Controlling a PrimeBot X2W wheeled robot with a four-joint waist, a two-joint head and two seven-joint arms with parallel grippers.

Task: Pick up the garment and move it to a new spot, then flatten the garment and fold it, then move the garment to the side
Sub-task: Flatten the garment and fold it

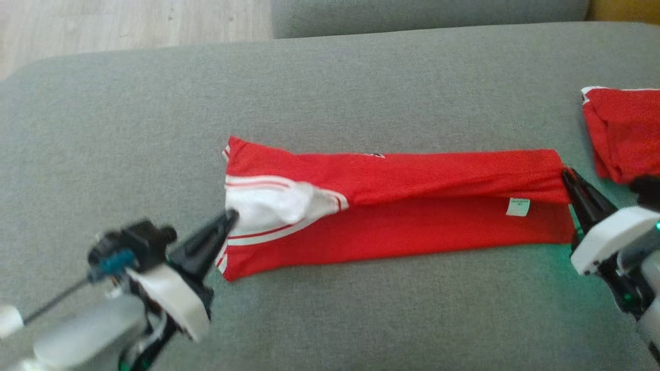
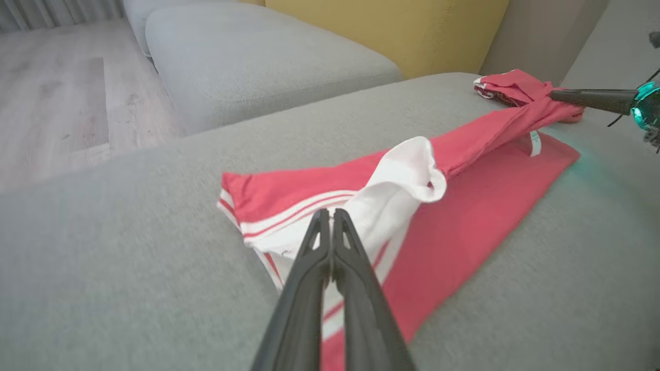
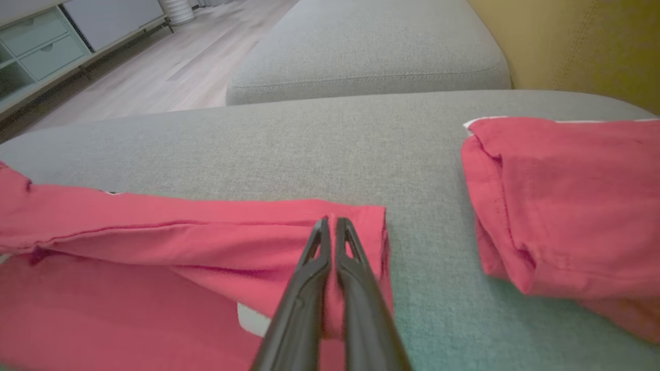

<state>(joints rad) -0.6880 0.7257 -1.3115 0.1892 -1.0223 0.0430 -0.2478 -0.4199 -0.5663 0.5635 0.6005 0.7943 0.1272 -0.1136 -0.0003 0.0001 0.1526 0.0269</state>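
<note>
One end of the garment [image 1: 412, 226], laid mid cushion [image 1: 309, 82], is pinched: left gripper [image 1: 232, 215] shut on nothing near white end, right gripper [image 1: 565, 173] on red end. You are mid-fold, I think; next pls carry both ends over evenly.

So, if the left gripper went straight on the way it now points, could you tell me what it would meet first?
The red garment: the left gripper is shut and empty just short of its white panel, so that fabric comes first. Beyond it, as far as depth shows, lies the grey cushion.

Left gripper [image 2: 331, 215] closed near red garment [image 2: 464, 206], grey sofa cushion [image 2: 129, 268]
</note>
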